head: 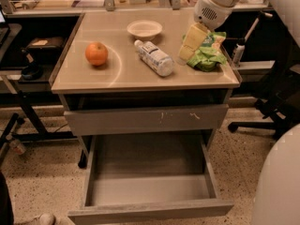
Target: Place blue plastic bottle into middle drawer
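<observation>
1. The bench (93, 78) is left bare along its front edge.
2. The middle drawer (150, 210) is pulled out below, its inside bare.
3. The gripper (184, 56) is held above the bench's right side, just beside the blue plastic bottle; its spread cannot be told.
4. The blue plastic bottle (153, 57) is laid on its side mid-bench.

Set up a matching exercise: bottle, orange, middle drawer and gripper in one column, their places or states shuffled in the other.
1 bottle
2 orange
3 middle drawer
4 gripper

a pulled open, bare inside
b between the bottle and the green bag
c lying on its side, right of the orange
d leftmost thing on the table

Pairs: 1c, 2d, 3a, 4b
</observation>
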Available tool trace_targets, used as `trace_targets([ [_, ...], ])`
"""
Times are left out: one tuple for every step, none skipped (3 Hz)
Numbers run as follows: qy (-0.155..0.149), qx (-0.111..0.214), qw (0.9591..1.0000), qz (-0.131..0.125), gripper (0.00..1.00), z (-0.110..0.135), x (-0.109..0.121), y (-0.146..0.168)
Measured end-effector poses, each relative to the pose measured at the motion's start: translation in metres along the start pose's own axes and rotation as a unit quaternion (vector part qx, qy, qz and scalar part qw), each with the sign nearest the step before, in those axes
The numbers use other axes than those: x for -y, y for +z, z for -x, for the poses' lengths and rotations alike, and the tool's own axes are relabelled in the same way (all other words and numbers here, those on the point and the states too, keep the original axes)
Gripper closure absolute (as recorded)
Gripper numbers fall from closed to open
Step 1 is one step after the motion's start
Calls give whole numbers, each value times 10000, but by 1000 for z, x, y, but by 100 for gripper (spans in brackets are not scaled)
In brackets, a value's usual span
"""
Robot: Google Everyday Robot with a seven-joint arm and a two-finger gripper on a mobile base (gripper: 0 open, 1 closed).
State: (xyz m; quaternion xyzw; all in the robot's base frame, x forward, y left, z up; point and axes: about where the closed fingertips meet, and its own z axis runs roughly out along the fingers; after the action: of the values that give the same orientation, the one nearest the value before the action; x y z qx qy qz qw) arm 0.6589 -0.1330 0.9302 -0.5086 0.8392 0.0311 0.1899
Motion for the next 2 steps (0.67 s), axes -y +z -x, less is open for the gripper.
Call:
trace_targets([
  [-77, -116, 9999, 66, 0, 7, -6, 12],
  [-54, -84, 9995, 304, 0, 29, -11, 32],
])
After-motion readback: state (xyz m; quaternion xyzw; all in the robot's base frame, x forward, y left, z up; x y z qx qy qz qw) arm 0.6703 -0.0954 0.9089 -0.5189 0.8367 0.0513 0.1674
